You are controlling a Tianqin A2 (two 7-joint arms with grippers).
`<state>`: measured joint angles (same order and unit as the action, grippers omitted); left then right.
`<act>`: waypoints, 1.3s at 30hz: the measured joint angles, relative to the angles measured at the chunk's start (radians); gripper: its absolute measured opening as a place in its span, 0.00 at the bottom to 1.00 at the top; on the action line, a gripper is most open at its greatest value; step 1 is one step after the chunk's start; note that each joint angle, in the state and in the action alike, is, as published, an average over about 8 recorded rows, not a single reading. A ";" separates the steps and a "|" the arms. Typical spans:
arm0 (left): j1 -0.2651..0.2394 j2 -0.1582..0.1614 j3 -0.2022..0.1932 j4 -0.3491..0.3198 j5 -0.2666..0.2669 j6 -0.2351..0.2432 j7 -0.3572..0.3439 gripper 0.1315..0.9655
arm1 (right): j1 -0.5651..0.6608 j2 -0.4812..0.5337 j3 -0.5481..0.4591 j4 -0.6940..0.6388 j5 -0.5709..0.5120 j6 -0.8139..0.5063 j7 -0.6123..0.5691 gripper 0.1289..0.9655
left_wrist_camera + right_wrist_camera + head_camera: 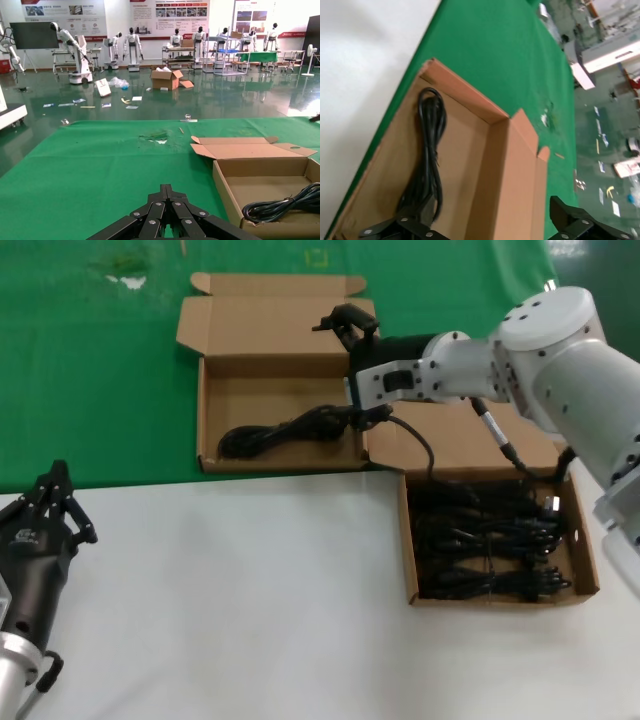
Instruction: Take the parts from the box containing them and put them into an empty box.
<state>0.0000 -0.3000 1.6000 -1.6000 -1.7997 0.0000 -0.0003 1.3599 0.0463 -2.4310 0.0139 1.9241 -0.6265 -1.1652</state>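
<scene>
No legible text; wall posters in left wrist view too small to read.

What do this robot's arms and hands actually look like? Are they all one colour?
No. The right arm has rounded, glossy white-grey shells, with thin black cables running beside it. Its wrist block is white with a dark rectangular patch, and the right hand is black. The left hand is black too, its thin linked fingers studded with silver screws, on a black wrist bearing a small white marking.

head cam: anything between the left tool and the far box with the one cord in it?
Nothing: bare white tabletop, then green mat, between left tool and box.
</scene>
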 joint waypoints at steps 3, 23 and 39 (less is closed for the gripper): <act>0.000 0.000 0.000 0.000 0.000 0.000 0.000 0.01 | 0.005 0.023 0.060 0.000 -0.017 -0.016 -0.006 0.74; 0.000 0.000 0.000 0.000 0.000 0.000 0.000 0.01 | -0.295 0.307 0.444 0.464 -0.039 0.029 0.236 0.99; 0.000 0.000 0.000 0.000 0.000 0.000 0.000 0.01 | -0.753 0.453 0.689 1.024 -0.067 0.248 0.514 1.00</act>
<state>0.0000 -0.3000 1.6000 -1.6000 -1.7997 0.0000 -0.0003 0.6068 0.4995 -1.7420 1.0376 1.8575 -0.3782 -0.6510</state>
